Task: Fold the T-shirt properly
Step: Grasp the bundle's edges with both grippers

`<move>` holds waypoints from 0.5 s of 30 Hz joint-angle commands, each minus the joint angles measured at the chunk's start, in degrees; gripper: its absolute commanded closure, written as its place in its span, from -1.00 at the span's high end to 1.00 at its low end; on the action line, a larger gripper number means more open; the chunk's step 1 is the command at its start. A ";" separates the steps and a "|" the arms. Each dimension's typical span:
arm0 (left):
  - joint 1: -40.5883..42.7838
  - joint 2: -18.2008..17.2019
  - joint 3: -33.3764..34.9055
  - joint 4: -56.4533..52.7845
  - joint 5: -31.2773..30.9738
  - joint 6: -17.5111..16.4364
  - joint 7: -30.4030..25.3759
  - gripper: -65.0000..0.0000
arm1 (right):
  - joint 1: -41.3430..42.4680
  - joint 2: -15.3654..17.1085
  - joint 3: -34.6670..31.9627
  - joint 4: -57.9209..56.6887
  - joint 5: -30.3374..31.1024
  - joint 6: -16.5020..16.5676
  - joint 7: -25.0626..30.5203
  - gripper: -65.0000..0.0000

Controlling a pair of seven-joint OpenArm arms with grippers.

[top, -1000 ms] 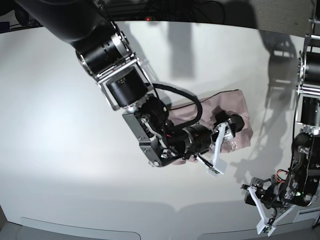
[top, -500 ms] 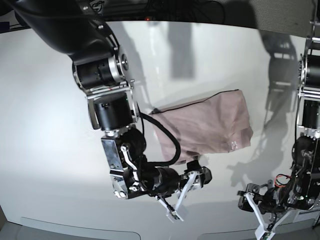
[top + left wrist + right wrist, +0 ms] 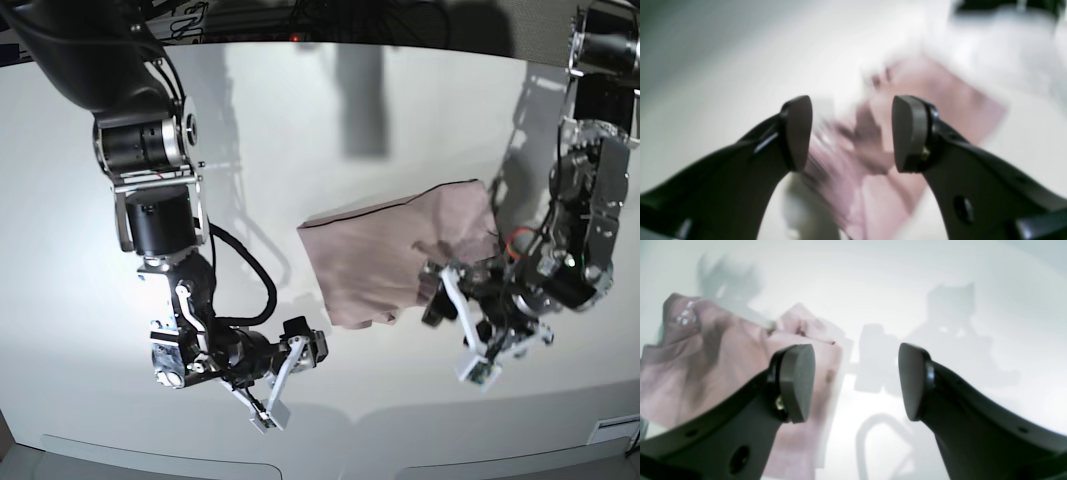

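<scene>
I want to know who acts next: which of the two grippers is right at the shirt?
Neither: the left gripper is open, moving high above the T-shirt; the right gripper hangs open, well clear.

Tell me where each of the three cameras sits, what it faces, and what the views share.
Base: overhead, looking down on the white table, both arms and the T-shirt.
Left wrist: behind the left gripper, facing the blurred shirt between its open fingers.
Right wrist: behind the right gripper, open over bare table, shirt off to one side.
Shared: all three show the shirt and table; base shows both grippers.
</scene>
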 commanded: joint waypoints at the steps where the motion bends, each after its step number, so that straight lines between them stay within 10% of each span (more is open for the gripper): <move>1: 0.04 0.28 -0.42 1.31 -0.15 0.31 -1.90 0.14 | 2.03 -0.50 0.00 0.92 1.40 0.47 1.46 0.21; 15: 17.38 8.11 -0.42 1.31 8.24 1.97 -8.26 0.14 | 1.22 -3.45 -8.57 -7.26 -1.36 0.47 2.73 0.21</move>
